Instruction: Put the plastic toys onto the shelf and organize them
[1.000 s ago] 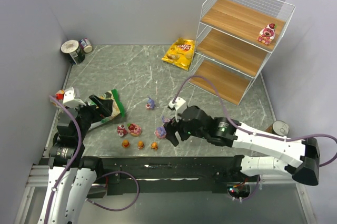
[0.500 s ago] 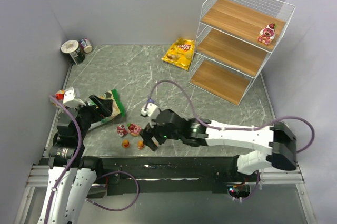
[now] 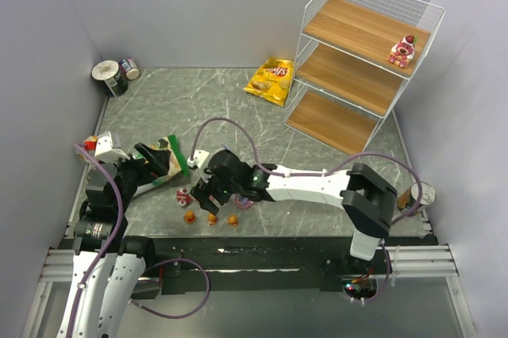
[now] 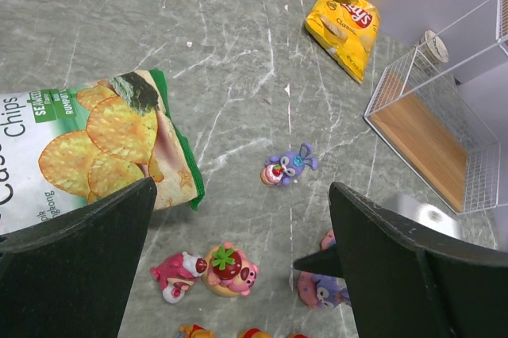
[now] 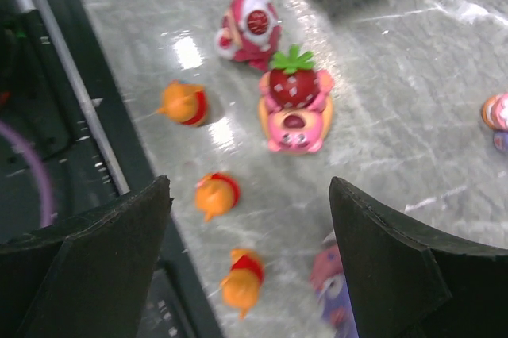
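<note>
Several toys lie near the front edge. Two pink strawberry toys (image 5: 294,108) (image 5: 252,24), three orange toys (image 5: 216,193) and a purple one (image 5: 333,282) show in the right wrist view. My right gripper (image 3: 208,192) (image 5: 250,227) is open and empty, hovering over the pink and orange toys (image 3: 212,217). My left gripper (image 3: 155,163) (image 4: 242,219) is open and empty, above and left of the toys. Its view shows the pink pair (image 4: 228,269), a purple bunny (image 4: 287,168) and another purple toy (image 4: 321,290). The shelf (image 3: 361,76) stands at the back right with one pink toy (image 3: 402,51) on its top board.
A green chip bag (image 4: 95,147) lies under my left gripper. A yellow chip bag (image 3: 271,80) lies left of the shelf. Tin cans (image 3: 111,76) stand in the back left corner, and one can (image 3: 419,193) is at the right edge. The right arm spans the front of the table.
My right arm has swung left along the front of the table, from over the purple toys to over the pink and orange ones. The left arm has not moved.
</note>
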